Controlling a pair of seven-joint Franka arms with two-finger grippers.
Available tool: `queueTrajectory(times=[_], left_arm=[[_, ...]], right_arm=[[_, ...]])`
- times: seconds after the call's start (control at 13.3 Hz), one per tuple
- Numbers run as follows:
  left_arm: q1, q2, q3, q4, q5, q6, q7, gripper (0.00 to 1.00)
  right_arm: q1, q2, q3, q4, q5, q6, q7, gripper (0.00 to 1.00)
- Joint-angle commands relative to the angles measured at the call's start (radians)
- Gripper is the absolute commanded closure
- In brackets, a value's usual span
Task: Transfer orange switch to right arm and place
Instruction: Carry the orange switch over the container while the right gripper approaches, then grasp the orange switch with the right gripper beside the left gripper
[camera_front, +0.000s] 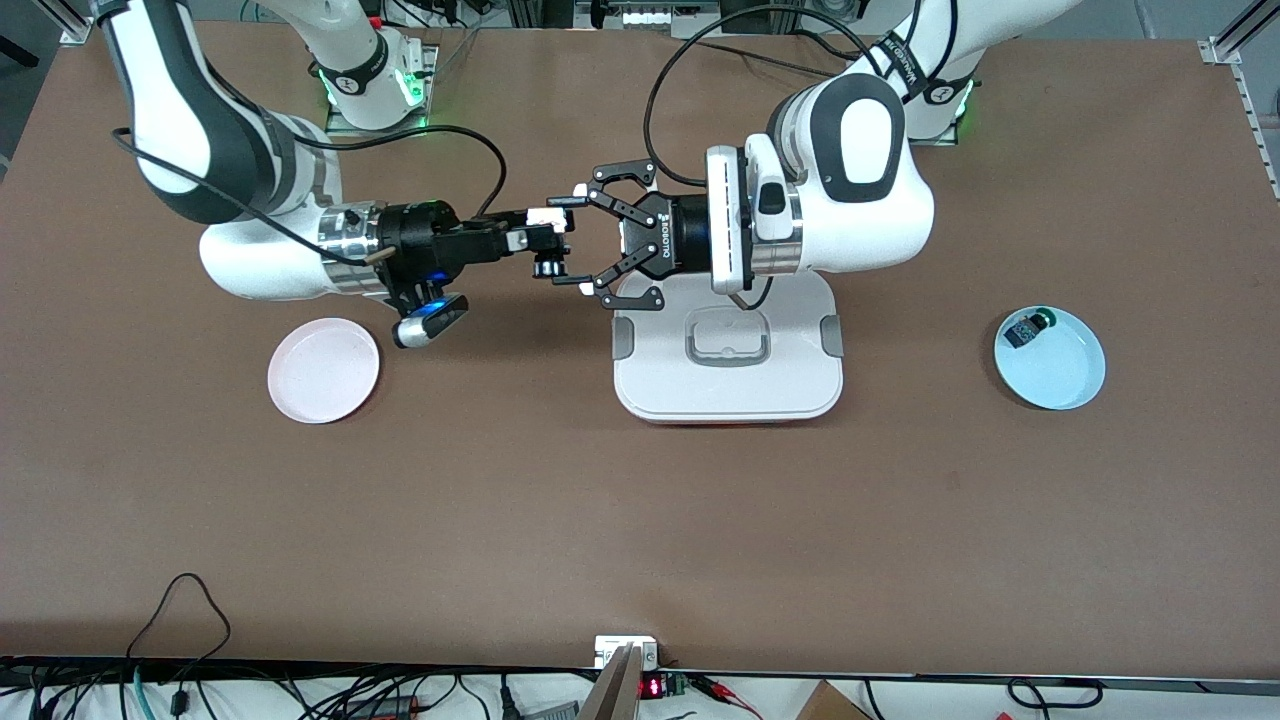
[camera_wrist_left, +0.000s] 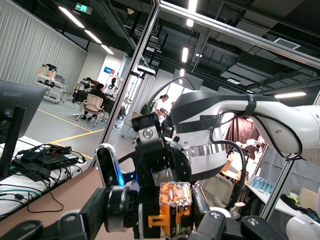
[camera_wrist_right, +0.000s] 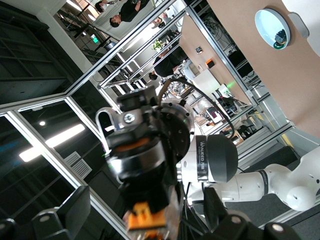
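Nearest the camera, a small white fitting (camera_front: 625, 648) is sitting on the table edge, out of play.

Both arms are meeting mid-air. The right arm (camera_front: 250, 250) and left arm (camera_front: 860, 210) are each reaching in from their own ends, over bare table just off a corner of the white tray (camera_front: 650, 385). The pink plate (camera_front: 323, 370) is lying toward the right arm's end. The blue plate (camera_front: 1060, 375) is lying toward the left arm's end, with a green-capped switch (camera_front: 1028, 327) in it.

I'm judging that the left gripper (camera_front: 572, 242) is pinching the orange switch (camera_wrist_left: 172, 205). The right gripper (camera_front: 548, 241) is standing spread with a finger on either side of it, and nothing else is carrying it.

Risks:
- If the left is letting go before the right is clamping, the switch is dropping to the table and probably bouncing away.
- The switch is wide for the jaws, so an off-centre squeeze is twisting it or squirting it out.
- The two sets of fingers are interleaving tightly, so any sideways pull is knocking one against the other.

Views:
- Front is giving the layout and the plates, but the switch is hiding among the fingers.
- Left wrist is showing its orange, glinting body head-on.
- Right wrist is catching only an orange sliver, plus the blue plate far off.
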Motion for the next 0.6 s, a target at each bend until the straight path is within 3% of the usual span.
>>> queueTrajectory(times=[0.0, 0.38, 0.53], left_arm=[[0.0, 0.01, -0.003, 0.014, -0.022, 0.008, 0.034, 1.0], [-0.007, 0.011, -0.003, 0.014, -0.022, 0.008, 0.032, 1.0], [-0.007, 0.011, -0.003, 0.014, -0.022, 0.008, 0.032, 1.0]], right_arm=[[-0.015, -0.006, 0.005, 0.002, -0.008, -0.02, 0.017, 0.0], [-0.012, -0.002, 0.005, 0.003, -0.009, -0.014, 0.009, 0.07], [-0.011, 0.003, 0.005, 0.005, -0.048, -0.013, 0.003, 0.11]])
